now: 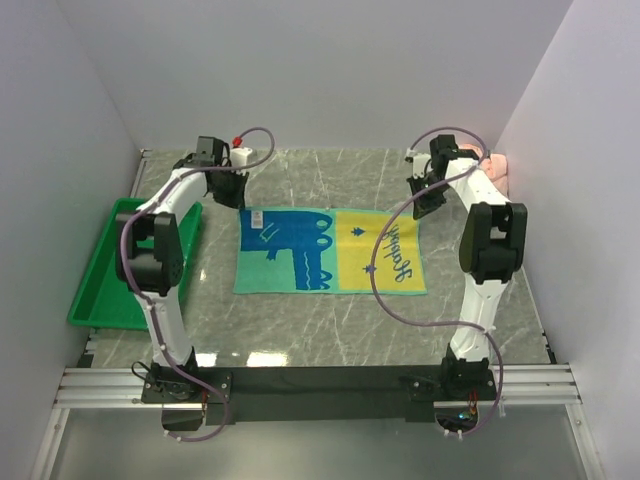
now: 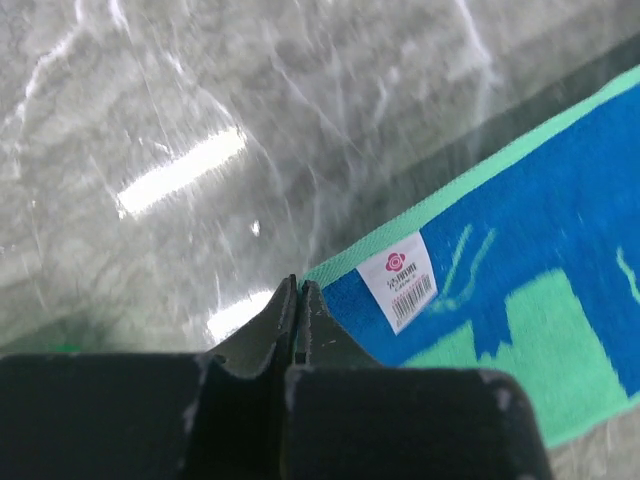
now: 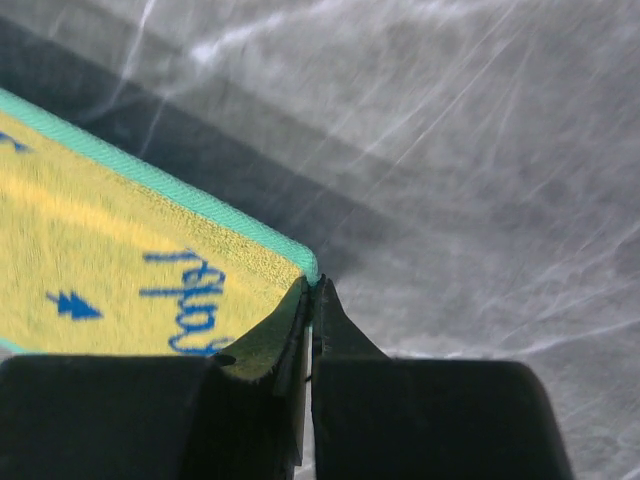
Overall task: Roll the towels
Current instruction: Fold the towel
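Note:
A teal, blue and yellow towel (image 1: 330,250) with blue script lies spread flat in the middle of the table. My left gripper (image 1: 228,197) is at its far left corner. In the left wrist view that gripper (image 2: 298,286) is shut, with the towel (image 2: 540,230) corner's teal hem pinched at the tips beside a white tag (image 2: 398,280). My right gripper (image 1: 424,206) is at the far right corner. In the right wrist view it (image 3: 312,284) is shut on the teal-edged yellow corner of the towel (image 3: 120,260). A pale pink towel (image 1: 496,168) lies bunched at the far right, partly hidden by the right arm.
A green plastic tray (image 1: 105,270) sits at the table's left edge, beside the left arm. White walls close in the table on the left, back and right. The grey marble tabletop (image 1: 330,180) shows behind the towel.

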Motion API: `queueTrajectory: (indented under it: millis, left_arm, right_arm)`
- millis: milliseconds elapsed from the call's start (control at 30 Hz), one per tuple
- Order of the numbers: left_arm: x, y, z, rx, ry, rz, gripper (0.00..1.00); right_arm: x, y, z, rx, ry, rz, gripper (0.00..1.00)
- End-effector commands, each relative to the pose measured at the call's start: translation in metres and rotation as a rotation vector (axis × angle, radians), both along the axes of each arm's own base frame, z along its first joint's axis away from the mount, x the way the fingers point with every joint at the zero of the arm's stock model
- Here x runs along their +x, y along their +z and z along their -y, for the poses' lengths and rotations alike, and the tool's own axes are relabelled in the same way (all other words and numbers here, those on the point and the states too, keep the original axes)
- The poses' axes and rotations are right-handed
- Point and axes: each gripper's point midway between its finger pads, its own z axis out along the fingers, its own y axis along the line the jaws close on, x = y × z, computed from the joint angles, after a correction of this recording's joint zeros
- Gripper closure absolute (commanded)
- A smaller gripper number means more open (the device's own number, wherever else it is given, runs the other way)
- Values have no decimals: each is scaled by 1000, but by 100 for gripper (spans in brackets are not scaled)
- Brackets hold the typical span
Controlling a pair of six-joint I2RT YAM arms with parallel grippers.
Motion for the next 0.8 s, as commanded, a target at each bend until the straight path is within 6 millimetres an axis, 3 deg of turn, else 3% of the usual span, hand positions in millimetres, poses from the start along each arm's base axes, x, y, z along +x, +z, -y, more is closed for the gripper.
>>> queueTrajectory:
  millis: [0, 67, 200, 433, 767]
  left_arm:
    - [-20, 17, -4, -11, -89, 50, 100]
    - [-31, 26, -10, -9, -105, 76, 100]
    - [-66, 14, -18, 18, -178, 67, 100]
    - [-106, 1, -19, 25, -253, 4, 100]
    - [-142, -28, -11, 2, -242, -80, 99]
  right_arm:
    - [-19, 22, 1, 5, 54, 36, 100]
    - [-31, 23, 2, -3, 72, 33, 100]
    - [-53, 28, 2, -3, 106, 30, 100]
    - [-91, 4, 21, -60, 112, -52, 100]
    - [-110, -26, 17, -46, 80, -130, 100]
